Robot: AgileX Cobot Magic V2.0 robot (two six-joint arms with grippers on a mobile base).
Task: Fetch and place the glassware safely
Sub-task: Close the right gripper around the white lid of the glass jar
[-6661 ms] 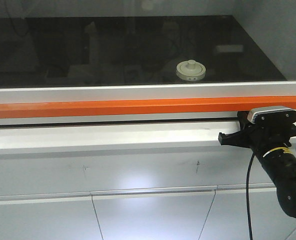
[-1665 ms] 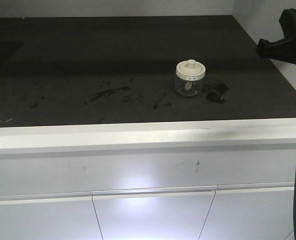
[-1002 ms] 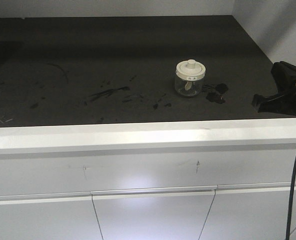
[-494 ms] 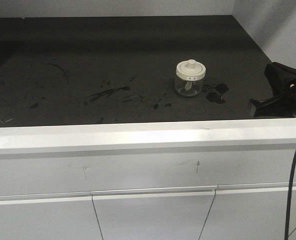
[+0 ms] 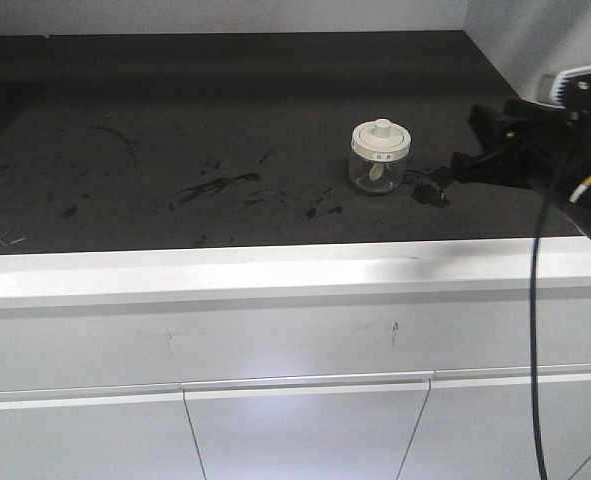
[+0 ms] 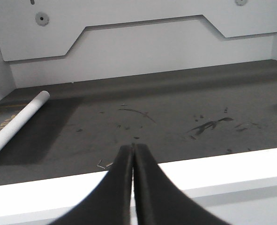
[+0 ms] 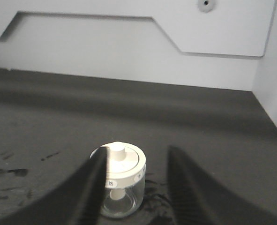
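On counter [image 5: 275, 100], one jar [image 5: 379, 160]

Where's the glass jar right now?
Front view: the glass jar stands right of centre on the black worktop, just left of the open right claw.

The right gripper [image 7: 136, 154] holds its two dark fingers [image 7: 185, 187] spread wide. The glass jar [image 7: 122, 197] stands upright between them, nearer the view's left finger, which overlaps its edge. Its cream lid [image 7: 129, 169] has a central knob [image 7: 116, 152]. Ahead stretches the black worktop [image 7: 199, 117], then a white back panel [image 7: 105, 51].
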